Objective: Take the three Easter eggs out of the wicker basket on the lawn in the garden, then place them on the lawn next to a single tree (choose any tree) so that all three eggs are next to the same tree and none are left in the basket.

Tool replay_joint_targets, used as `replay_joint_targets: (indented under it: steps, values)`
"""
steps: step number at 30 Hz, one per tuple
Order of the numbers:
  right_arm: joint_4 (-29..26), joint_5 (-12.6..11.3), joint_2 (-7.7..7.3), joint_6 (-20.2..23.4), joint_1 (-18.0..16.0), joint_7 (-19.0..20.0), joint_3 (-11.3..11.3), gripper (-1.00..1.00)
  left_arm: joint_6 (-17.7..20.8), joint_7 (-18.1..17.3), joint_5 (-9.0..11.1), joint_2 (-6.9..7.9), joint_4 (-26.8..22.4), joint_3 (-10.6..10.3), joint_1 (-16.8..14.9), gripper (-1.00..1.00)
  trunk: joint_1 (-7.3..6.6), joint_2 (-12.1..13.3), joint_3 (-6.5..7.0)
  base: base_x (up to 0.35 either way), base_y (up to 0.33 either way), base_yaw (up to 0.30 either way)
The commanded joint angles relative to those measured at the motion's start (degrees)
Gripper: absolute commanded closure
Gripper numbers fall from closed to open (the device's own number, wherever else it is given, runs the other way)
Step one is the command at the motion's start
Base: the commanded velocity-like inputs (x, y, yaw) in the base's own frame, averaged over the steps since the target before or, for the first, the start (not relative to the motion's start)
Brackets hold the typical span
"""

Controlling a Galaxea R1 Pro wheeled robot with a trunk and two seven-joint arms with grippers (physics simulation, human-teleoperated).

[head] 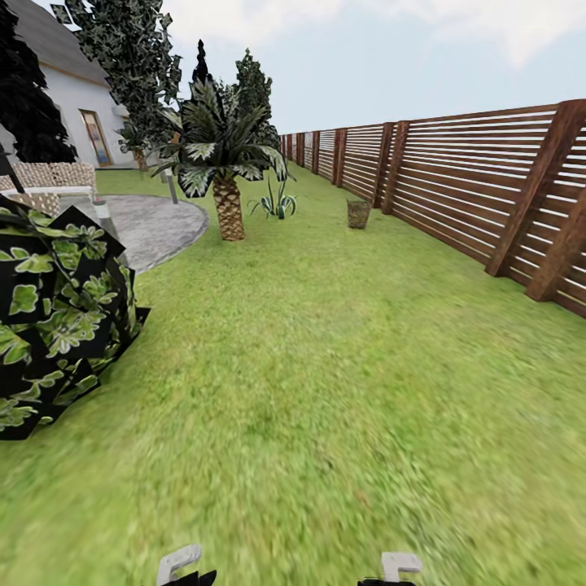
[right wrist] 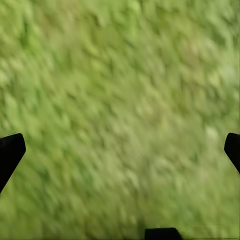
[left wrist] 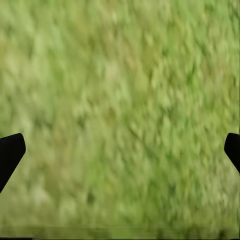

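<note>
The head view looks along a long stretch of lawn [head: 325, 391] in the garden, with a brown horizontal-slat fence [head: 488, 183] running down the right side into the distance. Far ahead, standing on the grass just in front of the fence, is the small wicker basket [head: 358, 213]; it is too far off to tell what it holds. To its left, well apart from it, a short palm [head: 221, 163] with a scaly trunk rises from the grass, and a small spiky plant [head: 277, 202] grows between the palm and the basket. A grey paved patch [head: 150, 228] curves in at the left beside the palm, with a low woven lattice panel [head: 49, 175] behind it and a white house [head: 73, 106] farther back. A dark bush with blocky variegated leaves [head: 57, 317] sits close at the left edge. At the bottom edge of the head view, pale parts of both arms show just above the grass. In the left wrist view the left hand [left wrist: 120, 150] is released, its two dark fingertips [left wrist: 10, 152] set wide at the picture's edges with only blurred grass between them. The right hand [right wrist: 120, 150] is likewise released over bare grass, fingertips [right wrist: 10, 152] far apart and grasping nothing.
</note>
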Motion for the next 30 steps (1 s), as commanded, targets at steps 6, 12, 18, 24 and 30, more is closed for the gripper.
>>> replay_joint_targets:
  steps: [6, 12, 18, 24, 30]
  values:
    - [0.1, -0.12, -0.17, -0.45, 1.95, -0.13, 0.06, -1.0, 0.09, -0.27, 0.78, -0.05, 1.38, 0.2, 0.0, -1.0, 0.01, -0.02, -0.04, 0.227, 0.0, 0.0]
    - [0.12, -0.21, -0.52, -0.46, 2.22, -0.13, 0.06, -1.0, 0.08, -0.77, 0.95, -0.83, 1.68, 0.3, 0.21, -1.0, 0.01, -0.02, -0.04, 0.053, 0.0, 0.0]
    - [0.12, -0.27, -0.45, -0.46, 2.23, -0.13, 0.09, -1.0, 0.43, -0.37, 0.99, -0.96, 3.57, 0.52, 0.22, -1.0, -1.3, 2.39, 1.04, 0.002, 0.0, 0.0]
    - [0.12, -0.32, -0.44, -0.46, 2.24, -0.13, 0.09, -1.0, 0.61, -0.12, 0.87, -1.28, 3.74, 0.48, 0.22, -1.0, -2.62, 4.79, 2.12, 0.095, -0.051, 0.0]
    - [0.21, -0.38, -0.45, -0.46, 3.36, -0.13, 0.11, -1.0, 0.54, -0.1, 0.86, -1.34, 3.95, 0.42, 0.22, -1.0, -3.94, 7.2, 3.19, 0.272, -0.152, 0.0]
